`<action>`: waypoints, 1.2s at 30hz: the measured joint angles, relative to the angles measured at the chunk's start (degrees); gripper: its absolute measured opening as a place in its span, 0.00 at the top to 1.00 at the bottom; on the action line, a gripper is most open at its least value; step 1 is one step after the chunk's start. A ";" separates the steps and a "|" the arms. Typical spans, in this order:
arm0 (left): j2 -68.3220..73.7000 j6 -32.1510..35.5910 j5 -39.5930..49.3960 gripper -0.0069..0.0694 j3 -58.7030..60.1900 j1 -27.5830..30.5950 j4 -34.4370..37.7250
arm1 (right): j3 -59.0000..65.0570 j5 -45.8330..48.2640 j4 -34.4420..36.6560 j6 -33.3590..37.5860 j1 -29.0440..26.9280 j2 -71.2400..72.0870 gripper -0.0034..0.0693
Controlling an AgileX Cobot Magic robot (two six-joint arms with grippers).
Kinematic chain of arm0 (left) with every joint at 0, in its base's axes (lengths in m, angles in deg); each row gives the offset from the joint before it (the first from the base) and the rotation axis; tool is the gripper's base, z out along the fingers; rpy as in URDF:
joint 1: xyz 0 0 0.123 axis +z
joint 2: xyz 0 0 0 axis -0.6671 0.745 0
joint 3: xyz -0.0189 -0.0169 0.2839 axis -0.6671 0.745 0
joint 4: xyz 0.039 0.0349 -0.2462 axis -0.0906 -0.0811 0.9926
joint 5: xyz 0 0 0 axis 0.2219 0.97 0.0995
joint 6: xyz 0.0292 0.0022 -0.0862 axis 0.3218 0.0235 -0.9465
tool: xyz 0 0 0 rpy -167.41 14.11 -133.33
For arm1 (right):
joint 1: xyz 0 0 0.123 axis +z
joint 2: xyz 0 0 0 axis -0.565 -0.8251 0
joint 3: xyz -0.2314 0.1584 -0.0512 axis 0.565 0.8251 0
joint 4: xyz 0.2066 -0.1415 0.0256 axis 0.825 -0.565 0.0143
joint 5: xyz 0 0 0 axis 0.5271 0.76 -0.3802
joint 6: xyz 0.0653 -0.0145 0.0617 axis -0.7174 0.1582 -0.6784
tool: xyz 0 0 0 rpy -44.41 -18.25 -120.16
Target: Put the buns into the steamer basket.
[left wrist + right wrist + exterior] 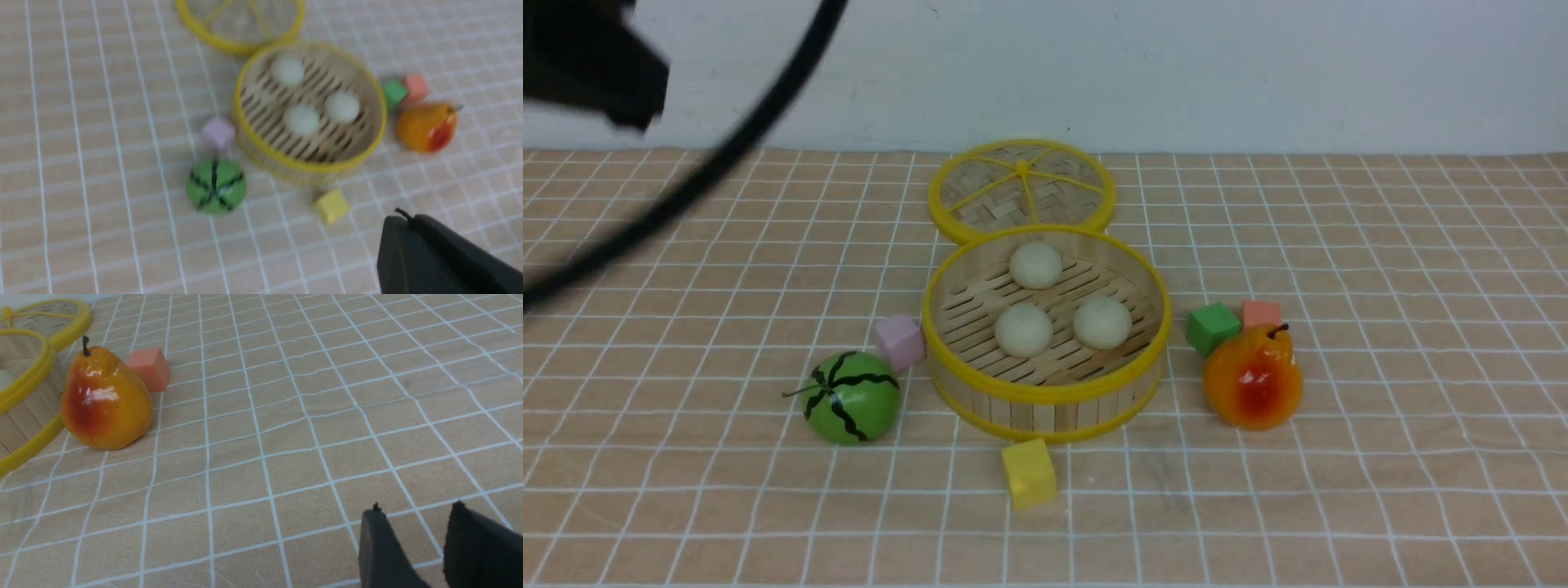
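Three cream-white buns lie on the slatted floor of the steamer basket [1045, 408]: one at the back [1036, 265], one front left [1023, 330], one front right [1102, 322]. The left wrist view shows the same basket [369, 134] with the buns [301, 119] inside. My left gripper [408, 222] is shut and empty, held high above the cloth, well clear of the basket. In the front view only the left arm's dark body [588, 65] and cable show at the top left. My right gripper [414, 510] hovers low over bare cloth, open, nothing between its fingers.
The basket's woven lid [1021, 189] lies flat behind it. Around the basket sit a pink cube [899, 341], a green watermelon toy [851, 398], a yellow cube [1028, 474], a green cube [1213, 327], an orange cube [1261, 314] and a pear [1254, 377].
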 joint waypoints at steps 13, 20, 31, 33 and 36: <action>-33.89 -13.70 -12.50 0.93 44.26 0.00 -4.38 | 0.00 0.00 0.00 0.00 0.00 0.00 0.62; -34.24 -14.94 -14.09 0.93 47.65 0.00 -4.74 | 0.00 0.00 0.00 0.00 0.00 0.00 0.62; -34.24 -14.94 -15.63 0.93 47.66 0.00 -4.93 | 0.00 0.00 0.00 0.00 0.00 0.00 0.62; -34.24 -14.94 -15.63 0.93 47.66 0.00 -4.93 | 0.00 0.00 0.00 0.00 0.00 0.00 0.62; -34.24 -14.94 -15.63 0.93 47.66 0.00 -5.69 | 0.00 0.00 0.00 0.00 0.00 0.00 0.62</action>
